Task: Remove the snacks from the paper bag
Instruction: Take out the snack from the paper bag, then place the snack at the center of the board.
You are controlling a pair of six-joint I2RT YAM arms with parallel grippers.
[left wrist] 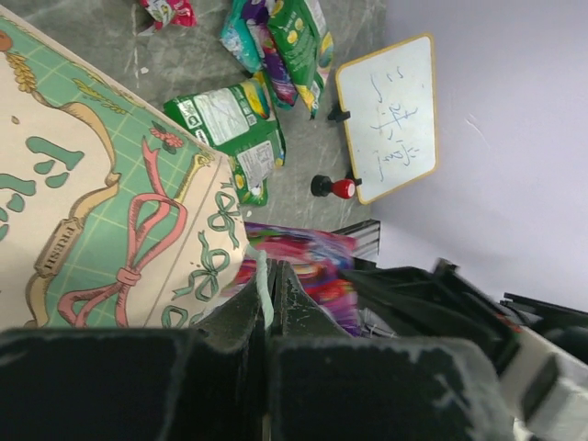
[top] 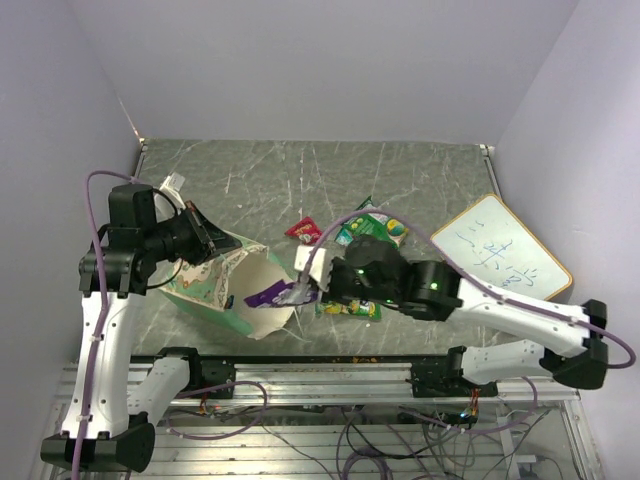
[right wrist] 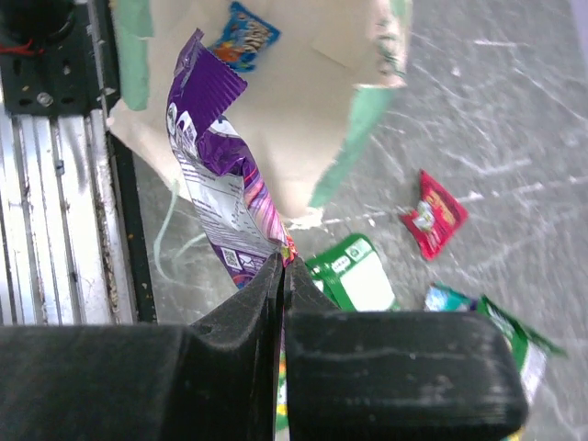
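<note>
The paper bag [top: 225, 295] lies on its side, mouth open to the right. My left gripper [top: 213, 243] is shut on the bag's upper rim; in the left wrist view the mint-green edge [left wrist: 264, 287] is pinched between the jaws. My right gripper [top: 308, 290] is shut on a purple snack packet [top: 270, 294] at the bag's mouth, and the right wrist view shows this purple packet [right wrist: 219, 179] hanging from its jaws [right wrist: 283, 268]. A blue packet [right wrist: 243, 37] lies inside the bag [right wrist: 303, 110]. Red [top: 304, 231] and green [top: 372, 228] packets lie on the table.
A wood-framed whiteboard [top: 507, 248] lies at the right, with a small red-topped black knob [left wrist: 335, 187] beside it. Another green packet [top: 350, 308] lies under my right arm. The rail [right wrist: 55, 202] runs along the table's near edge.
</note>
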